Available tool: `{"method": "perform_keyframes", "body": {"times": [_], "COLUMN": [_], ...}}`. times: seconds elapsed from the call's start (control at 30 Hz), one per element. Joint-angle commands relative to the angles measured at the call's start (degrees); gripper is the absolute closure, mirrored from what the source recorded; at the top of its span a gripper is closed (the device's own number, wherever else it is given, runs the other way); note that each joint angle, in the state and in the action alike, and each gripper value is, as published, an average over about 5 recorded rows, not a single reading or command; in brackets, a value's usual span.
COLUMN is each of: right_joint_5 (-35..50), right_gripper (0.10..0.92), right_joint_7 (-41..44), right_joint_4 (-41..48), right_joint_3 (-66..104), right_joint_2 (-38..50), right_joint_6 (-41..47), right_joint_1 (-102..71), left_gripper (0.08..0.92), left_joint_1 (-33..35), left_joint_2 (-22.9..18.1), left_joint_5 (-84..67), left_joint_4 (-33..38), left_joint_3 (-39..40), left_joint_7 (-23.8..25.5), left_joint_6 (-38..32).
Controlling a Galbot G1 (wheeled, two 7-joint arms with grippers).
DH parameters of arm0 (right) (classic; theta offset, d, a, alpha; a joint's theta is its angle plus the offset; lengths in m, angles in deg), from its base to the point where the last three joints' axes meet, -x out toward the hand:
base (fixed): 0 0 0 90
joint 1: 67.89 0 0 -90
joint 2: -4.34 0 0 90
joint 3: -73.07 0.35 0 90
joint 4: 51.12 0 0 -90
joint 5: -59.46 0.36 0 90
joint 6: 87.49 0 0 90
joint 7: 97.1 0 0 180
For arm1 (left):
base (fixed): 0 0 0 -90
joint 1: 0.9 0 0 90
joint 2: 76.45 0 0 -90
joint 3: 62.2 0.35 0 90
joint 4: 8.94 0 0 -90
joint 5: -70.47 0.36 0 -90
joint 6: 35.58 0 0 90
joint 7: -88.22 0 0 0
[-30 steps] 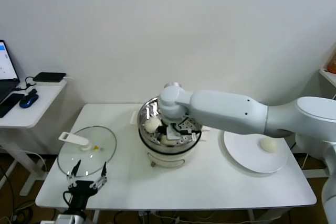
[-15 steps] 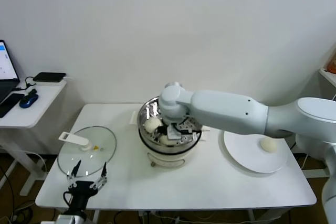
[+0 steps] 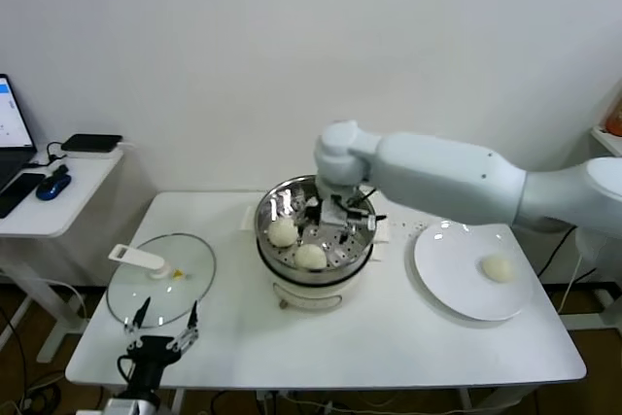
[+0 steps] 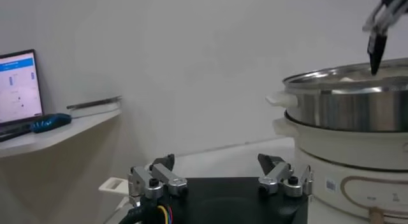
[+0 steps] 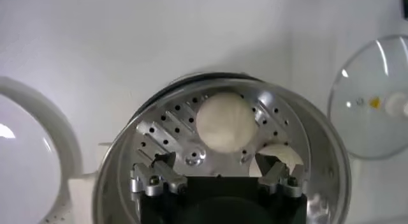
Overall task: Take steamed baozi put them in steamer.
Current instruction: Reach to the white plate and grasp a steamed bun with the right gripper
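Note:
The steel steamer [image 3: 342, 261] stands mid-table on its white cooker base. Two baozi lie inside it, one [image 3: 283, 232] at the left and one [image 3: 311, 256] at the front. A third baozi [image 3: 497, 267] lies on the white plate [image 3: 447, 279] at the right. My right gripper [image 3: 335, 213] hangs open and empty just above the steamer's right half. In the right wrist view the gripper [image 5: 217, 177] is over the perforated bottom [image 5: 167, 131], with one baozi [image 5: 224, 122] ahead and another [image 5: 279, 157] partly behind a finger. My left gripper [image 3: 160, 323] is parked open at the front left.
A round glass lid [image 3: 160, 279] with a white handle lies at the table's left. A side desk [image 3: 58, 177] with a laptop and mouse stands farther left. In the left wrist view the steamer [image 4: 350, 104] stands to one side of the open left gripper [image 4: 220, 174].
My right gripper has risen out of the steamer and shifted right, leaving a baozi at the steamer's front. The left arm has not moved.

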Motion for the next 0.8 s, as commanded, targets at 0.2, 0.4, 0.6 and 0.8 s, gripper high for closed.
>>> {"method": "perform_keyframes", "body": {"times": [0.2,0.4,0.6,0.8], "right_joint_5": [38.51,38.48,28.96,18.97], "right_gripper": [0.203,0.203,0.203,0.203], "right_joint_7": [-4.85,-5.19,-5.15,-4.84], "right_joint_4": [5.40,8.58,14.21,19.13], "right_joint_3": [-19.00,-21.25,-13.34,-0.33], "right_joint_2": [17.30,27.46,34.17,36.69], "right_joint_6": [24.15,26.86,26.27,24.73], "right_joint_1": [18.81,17.51,6.70,-7.67], "left_gripper": [0.177,0.177,0.177,0.177], "left_joint_1": [-0.09,-0.14,-0.76,-0.20], "left_joint_2": [1.01,1.32,1.96,2.34], "left_joint_5": [-1.44,-1.59,-2.43,-2.54], "left_joint_4": [1.39,2.03,2.41,2.47], "left_joint_3": [0.36,1.35,1.56,1.71], "left_joint_7": [0.21,0.25,0.16,0.41], "left_joint_6": [-0.20,-0.31,-0.08,-0.31]}}
